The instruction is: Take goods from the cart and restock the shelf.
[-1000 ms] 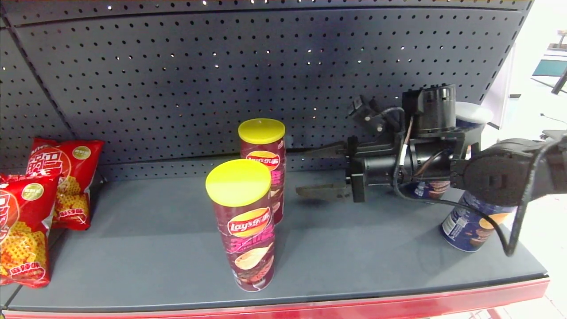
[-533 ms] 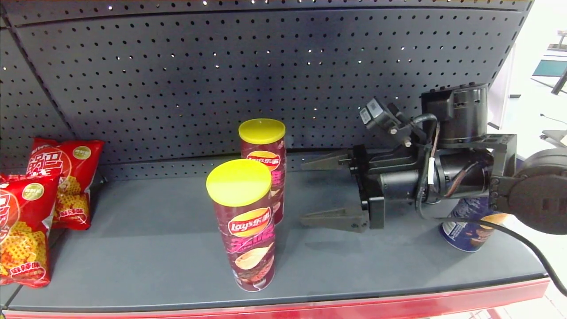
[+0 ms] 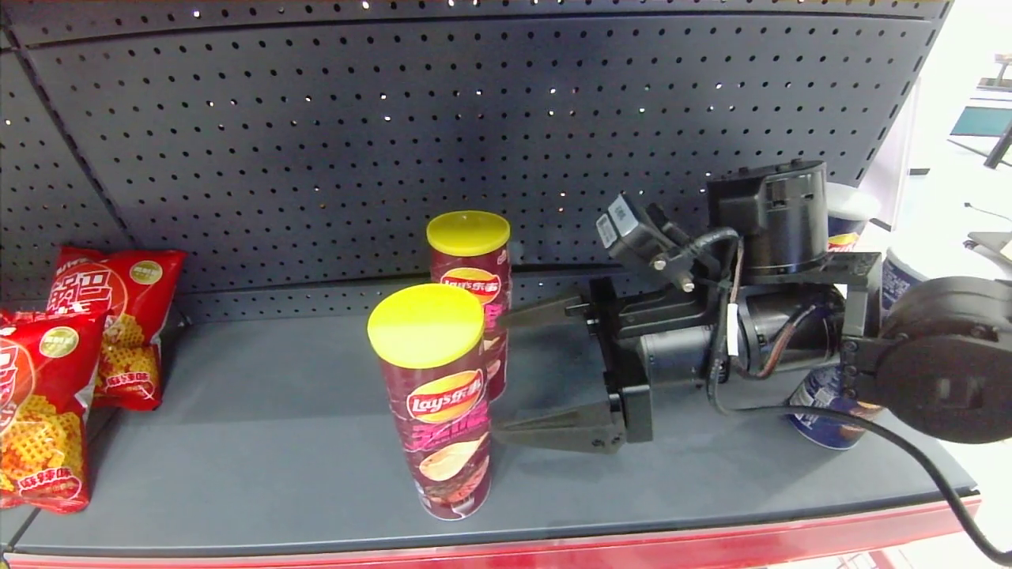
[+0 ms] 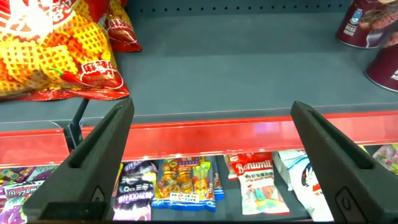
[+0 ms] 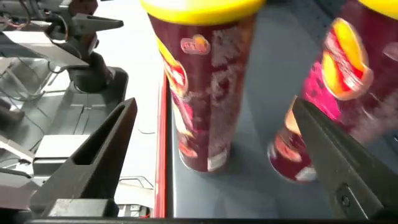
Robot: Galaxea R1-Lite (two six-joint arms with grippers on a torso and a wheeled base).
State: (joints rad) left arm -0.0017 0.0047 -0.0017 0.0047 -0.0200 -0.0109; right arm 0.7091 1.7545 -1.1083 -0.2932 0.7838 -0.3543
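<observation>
**Right jaws spread wide beside two chip cans on the shelf**

The front chip can point(image 3: 433, 395) stands upright near the front edge of the shelf point(image 3: 261, 442), yellow lid on. The rear chip can point(image 3: 472, 288) stands upright just behind it, at its 1 o'clock. Both cans lie at 9 o'clock of the right jaws, which are spread wide and hold nothing. The near finger point(image 3: 553, 431) ends just beside the front can's side, and the far finger point(image 3: 545, 310) ends at the rear can's side. Contact cannot be determined for either.

Against the frame one second ago, the right arm has advanced toward 9 o'clock and its jaws have stayed wide open. Both cans stand where they stood.

Blue cans point(image 3: 826, 411) stand at 3 o'clock, partly behind the right arm. Red snack bags point(image 3: 47, 395) lie at 9 o'clock on the shelf. The left jaws are spread and empty, facing the shelf's red front lip point(image 4: 205, 134), with snack packets point(image 4: 186, 186) on the level beneath.
</observation>
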